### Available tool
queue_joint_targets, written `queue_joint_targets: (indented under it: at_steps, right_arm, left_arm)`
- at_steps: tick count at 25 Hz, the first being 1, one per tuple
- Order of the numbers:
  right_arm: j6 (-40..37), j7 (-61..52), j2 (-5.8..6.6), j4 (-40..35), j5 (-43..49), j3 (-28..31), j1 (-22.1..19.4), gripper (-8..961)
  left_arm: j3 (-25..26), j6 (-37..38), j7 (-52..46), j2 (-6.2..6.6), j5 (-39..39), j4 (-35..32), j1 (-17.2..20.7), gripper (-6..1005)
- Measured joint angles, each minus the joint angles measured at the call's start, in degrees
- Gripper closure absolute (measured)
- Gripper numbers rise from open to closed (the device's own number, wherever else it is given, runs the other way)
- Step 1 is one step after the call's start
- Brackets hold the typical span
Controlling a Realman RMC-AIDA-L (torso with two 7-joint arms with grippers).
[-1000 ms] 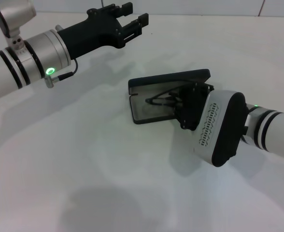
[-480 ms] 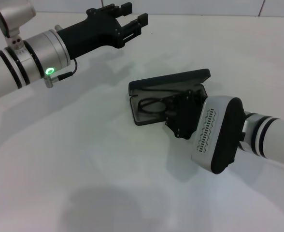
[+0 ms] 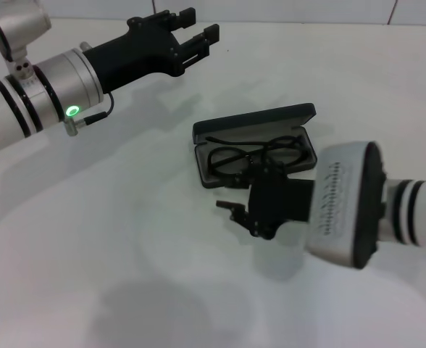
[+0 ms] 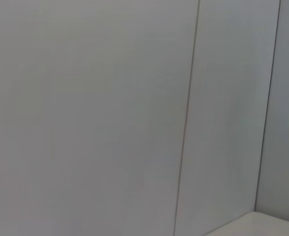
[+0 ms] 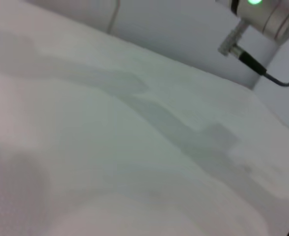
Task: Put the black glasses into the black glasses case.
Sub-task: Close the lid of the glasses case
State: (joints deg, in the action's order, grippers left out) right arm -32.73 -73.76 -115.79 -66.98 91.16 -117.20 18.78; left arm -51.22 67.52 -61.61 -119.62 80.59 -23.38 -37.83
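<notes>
The black glasses case (image 3: 251, 120) lies open on the white table, its lid tilted up at the back. Inside it, on the grey lining, rest the black glasses (image 3: 255, 156) with both lenses showing. My right gripper (image 3: 243, 218) is just in front of the case, off the glasses, slightly open with nothing between its fingers. My left gripper (image 3: 198, 26) hovers open and empty over the far left of the table, well away from the case. Neither wrist view shows the glasses or the case.
The white table (image 3: 126, 239) spreads around the case, and a tiled wall (image 4: 134, 118) fills the left wrist view. The right wrist view shows bare table and a green-lit part of the left arm (image 5: 262, 12) with its cable.
My right gripper has let go of the glasses and drawn back toward me out of the case. The glasses now lie uncovered in the case. The left arm barely moved.
</notes>
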Motion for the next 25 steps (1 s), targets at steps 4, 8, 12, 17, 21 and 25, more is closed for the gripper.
queue_joint_targets:
  at_steps: [4, 8, 12, 17, 21, 25]
  right_arm:
    - [-20.8, -1.1, 0.08, 1.8, -0.4, 13.8, -0.7, 713]
    - [-42.6, -0.1, 0.18, 10.3, -1.9, 33.2, 1.2, 713]
    - [-57.4, 3.1, 1.94, 25.3, -1.4, 52.2, 6.6, 714]
    - [-64.5, 6.5, 5.26, 36.6, -1.4, 61.0, 8.9, 713]
    - [-65.7, 6.6, 5.00, 35.3, -1.5, 61.9, 7.2, 711]
    - [-67.0, 6.8, 5.04, 34.5, -2.3, 62.0, 6.2, 710]
  left_arm:
    - [-1.5, -0.7, -0.1, 0.00, 0.0, 0.0, 0.1, 469]
    - [-5.8, -4.3, -1.6, -0.06, 0.0, 0.0, -0.7, 469]
    - [-12.0, -7.8, -3.5, -0.12, 0.0, 0.0, -2.0, 469]
    - [-16.5, -9.8, -4.2, -0.32, 0.0, 0.1, -2.6, 469]
    - [-18.3, -11.7, -4.5, -0.34, 0.0, 0.8, -2.5, 468]
    - [-19.5, -12.5, -4.5, -0.35, 0.1, 1.5, -2.5, 468]
